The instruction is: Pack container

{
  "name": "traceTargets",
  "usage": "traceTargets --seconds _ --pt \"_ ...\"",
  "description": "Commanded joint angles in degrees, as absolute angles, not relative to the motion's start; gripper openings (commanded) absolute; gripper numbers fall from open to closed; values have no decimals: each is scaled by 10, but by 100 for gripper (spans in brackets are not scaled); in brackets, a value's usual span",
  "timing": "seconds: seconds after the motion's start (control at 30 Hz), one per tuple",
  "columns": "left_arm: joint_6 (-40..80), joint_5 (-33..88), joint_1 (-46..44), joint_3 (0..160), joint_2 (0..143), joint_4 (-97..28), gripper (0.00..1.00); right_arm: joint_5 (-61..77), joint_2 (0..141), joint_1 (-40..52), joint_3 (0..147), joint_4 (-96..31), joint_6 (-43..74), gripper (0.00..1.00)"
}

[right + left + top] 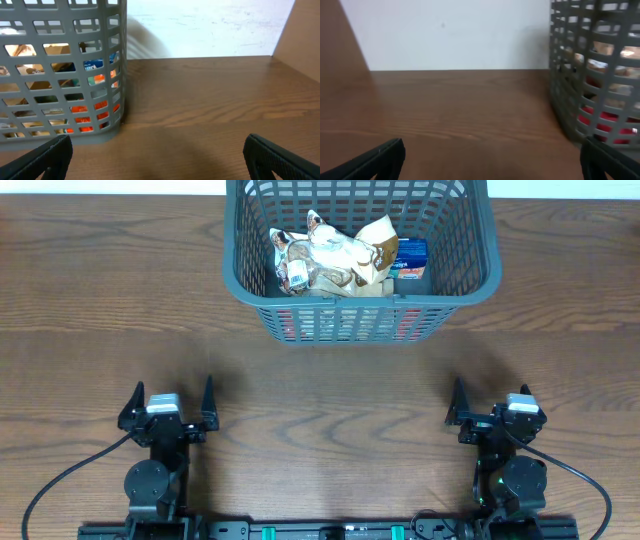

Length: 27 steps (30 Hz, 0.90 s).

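Basket [350,322] is set at the far middle of the table [330,405] | packets [335,255] and a blue box [411,260] are seen packed inside it | nothing loose is seen around it | left gripper [172,396] is held spread wide, empty, well short of the basket | right gripper [490,400] likewise | packing is judged finished or nearly so

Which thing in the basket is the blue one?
The small box at the right end of the basket; the packets beside it are tan and white.
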<state>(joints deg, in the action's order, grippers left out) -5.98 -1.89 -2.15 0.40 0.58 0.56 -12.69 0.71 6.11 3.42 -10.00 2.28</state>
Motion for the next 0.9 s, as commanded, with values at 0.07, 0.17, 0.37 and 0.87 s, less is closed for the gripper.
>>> traceTargets --seconds 0.07,0.17,0.37,0.87 --pt "-57 55 -26 2 1 -22 99 -131 3 57 31 -99 30 99" --pt "-57 70 -26 2 1 -33 99 -131 3 57 31 -99 30 99" --pt "-53 71 -29 2 1 -34 99 -131 3 57 31 -99 30 99" --pt "-53 71 -52 2 1 -34 99 -131 3 57 31 -99 30 99"
